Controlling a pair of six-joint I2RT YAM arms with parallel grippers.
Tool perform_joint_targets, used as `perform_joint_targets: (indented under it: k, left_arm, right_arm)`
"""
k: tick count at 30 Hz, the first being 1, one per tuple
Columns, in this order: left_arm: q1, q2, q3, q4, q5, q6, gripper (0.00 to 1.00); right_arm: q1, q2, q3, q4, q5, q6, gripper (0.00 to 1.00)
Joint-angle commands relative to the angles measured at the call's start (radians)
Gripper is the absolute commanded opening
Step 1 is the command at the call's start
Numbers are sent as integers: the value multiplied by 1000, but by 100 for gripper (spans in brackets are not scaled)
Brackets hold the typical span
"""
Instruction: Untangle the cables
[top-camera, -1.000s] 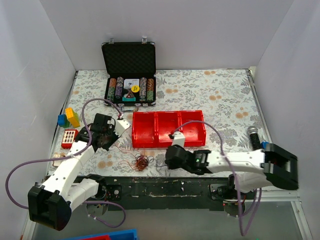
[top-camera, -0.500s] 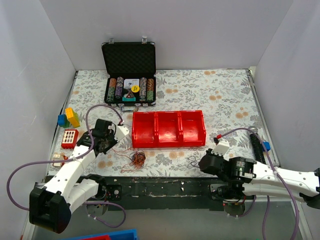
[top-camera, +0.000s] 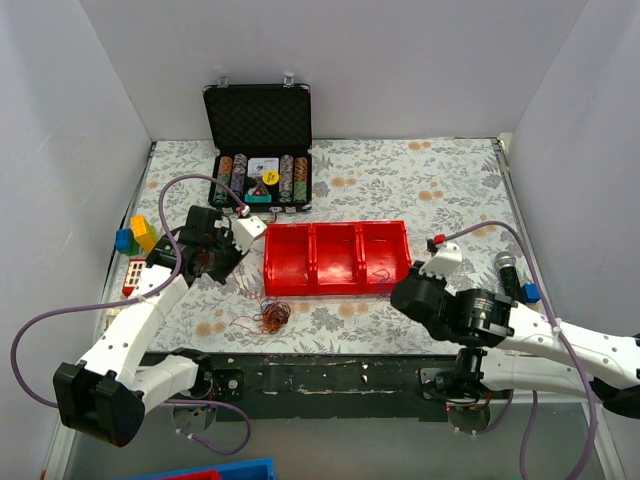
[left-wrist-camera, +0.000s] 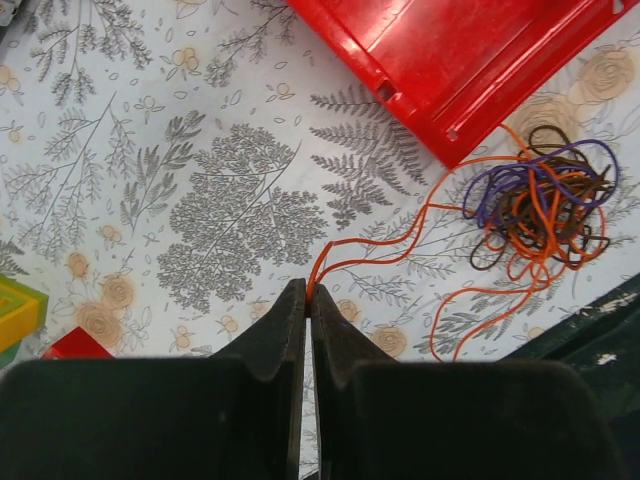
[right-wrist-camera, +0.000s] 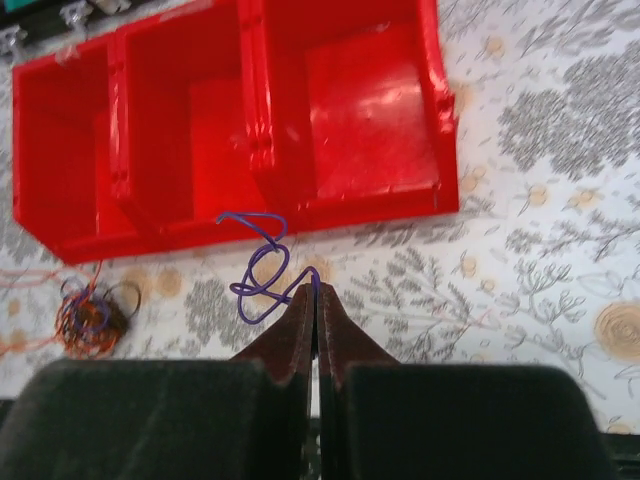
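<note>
Clump of cables (top-camera: 275, 318) on the table (top-camera: 420, 190), near the front edge, just in front of the left compartment of the red tray (top-camera: 336, 226). Mostly orange-red, with some purple and dark loops crossing in the middle, as seen in the left wrist view (left-wrist-camera: 540, 205). Not lifted; lying flat on the flowered cloth.

From the clump, two orange strands (left-wrist-camera: 380, 255) running side by side in a curve over the cloth to the left gripper (left-wrist-camera: 307, 290). Fingers pressed together there, pinching the ends of these strands, with no gap visible between them. Strands joined to the clump at their other ends, so not yet free.

Further to the right, well apart from the clump, one purple wire (right-wrist-camera: 258, 270) curled in a few loops in front of the tray wall (right-wrist-camera: 255, 120). Held at one end by the right gripper (right-wrist-camera: 315, 290), closed narrow on it. Other end apparently loose, touching nothing of the clump (right-wrist-camera: 90, 315).

Judgement on progress: only an early part done. Probably one purple wire separated, two orange strands partly drawn out. Most of the knot intact, with several purple and dark strands to be pulled apart.
</note>
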Motion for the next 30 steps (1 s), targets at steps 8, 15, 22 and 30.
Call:
perform_joint_targets:
  k: [8,15,22,30]
  left_arm:
    - [-26,-32,44,-75,100,-54,0]
    - [-31,-40,51,-85,112,-57,0]
    - [-34,-46,24,-72,115,-52,0]
    - [-34,-49,-34,-20,71,-40,0]
  right_arm:
    - [-437,202,27,462,-209,-518,1]
    - [-483,376,133,438,-238,-540,42]
    - [-475,293,115,491,-287,-518,54]
    - [-175,345,44,658,-345,-509,55]
